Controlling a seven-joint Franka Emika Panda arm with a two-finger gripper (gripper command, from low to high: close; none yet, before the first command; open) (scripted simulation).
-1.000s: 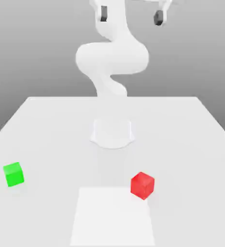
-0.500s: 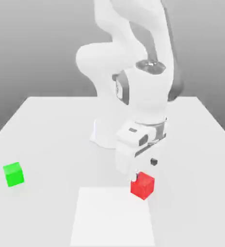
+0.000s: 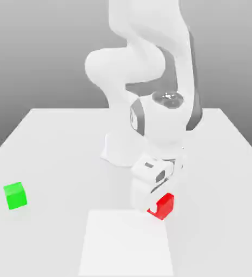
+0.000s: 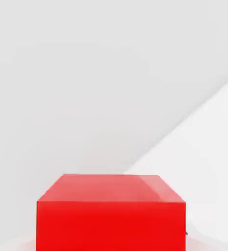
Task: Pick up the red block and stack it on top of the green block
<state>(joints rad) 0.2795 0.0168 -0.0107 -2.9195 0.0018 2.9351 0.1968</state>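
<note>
Judging by smooth, flat faces, the red block (image 3: pixel 165 206) is presumed light, stiff, slightly slippery; it is clamped by the claw (image 3: pixel 161 206) near the desk's (image 3: pixel 214 162) pale patch (image 3: pixel 126 243). Mid-face hold is advised.

In front of you is a big, pale gray table top (image 3: pixel 58 162). Its far edge is straight. A brighter white patch (image 3: pixel 125 243) with straight sides lies on it, near you. Past the table you see a plain gray background (image 3: pixel 41 54), lighter up high and darker down low.
</note>
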